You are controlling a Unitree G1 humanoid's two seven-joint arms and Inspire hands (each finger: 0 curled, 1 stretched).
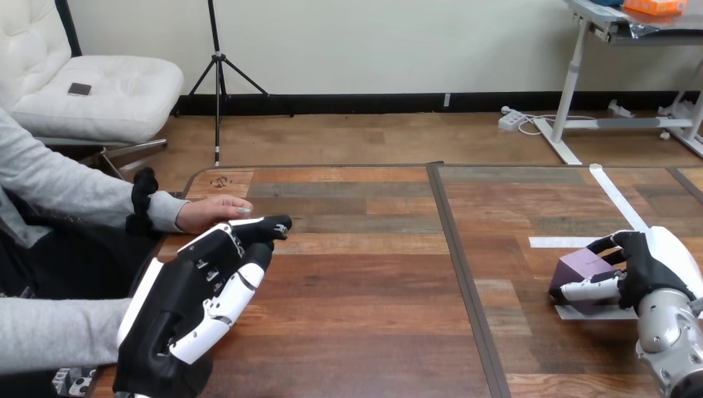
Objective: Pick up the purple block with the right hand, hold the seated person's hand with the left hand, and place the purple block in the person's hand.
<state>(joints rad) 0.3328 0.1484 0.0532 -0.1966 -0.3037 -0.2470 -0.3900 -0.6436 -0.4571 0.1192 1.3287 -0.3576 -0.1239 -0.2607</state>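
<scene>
Wooden planking covers the table, which is crossed by a dark seam. At its left, the left hand is stretched forward, fingers nearly straight and close together, their tips just beside the person's hand, which is laid at the table's edge. At the right, the right hand is curled round the purple block, thumb in front and fingers behind, beside white tape.

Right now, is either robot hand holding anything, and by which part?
The right robot hand grips the purple block at its right end, fingers behind it, thumb across its front. The left robot hand, fingers straight, holds nothing.
</scene>
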